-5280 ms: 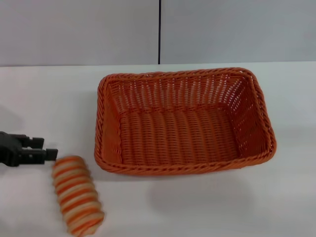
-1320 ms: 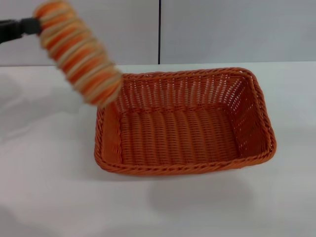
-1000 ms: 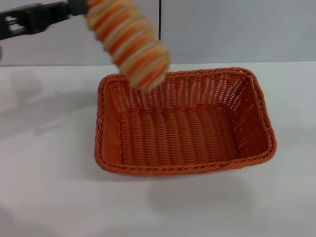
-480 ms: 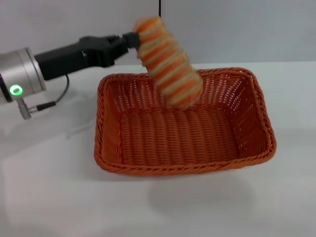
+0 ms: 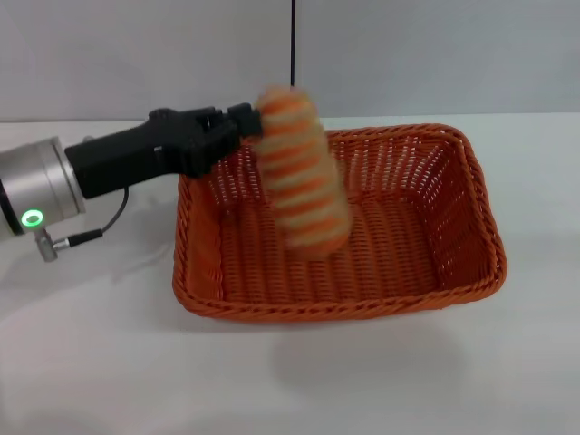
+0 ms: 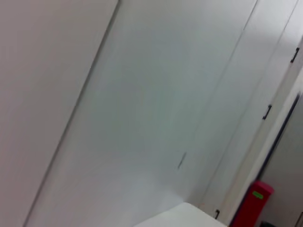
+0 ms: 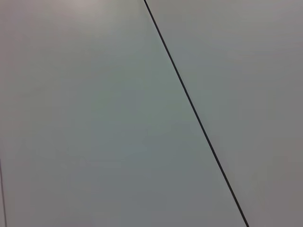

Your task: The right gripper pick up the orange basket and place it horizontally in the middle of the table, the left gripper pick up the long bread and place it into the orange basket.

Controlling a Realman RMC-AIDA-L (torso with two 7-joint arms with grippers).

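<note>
Long bread [image 5: 302,172]: hangs nearly upright, slightly tilted, over the inside of the orange basket [image 5: 471,227]. Its upper end sits at the left gripper [image 5: 249,120], whose fingers are clamped on that top end; the rest of the loaf hangs free below the fingers. Its lower end is down inside the basket's opening, toward the basket's left half; whether it touches the woven floor cannot be told, as the loaf is motion-blurred.

Left gripper: reaches in from the robot's left, above the basket's left rear corner, on a black forearm ending in a silver wrist segment with a green light [image 5: 33,217].

Orange basket: lies with its long side across the view, near the middle of the white tabletop [image 5: 109,362], open side up. Nothing rests on its floor apart from the hanging loaf.

Left wrist view: wall panels only, with a red object [image 6: 251,203] in one corner. Right wrist view: grey wall with a dark seam.

Right gripper: not visible in any view.
</note>
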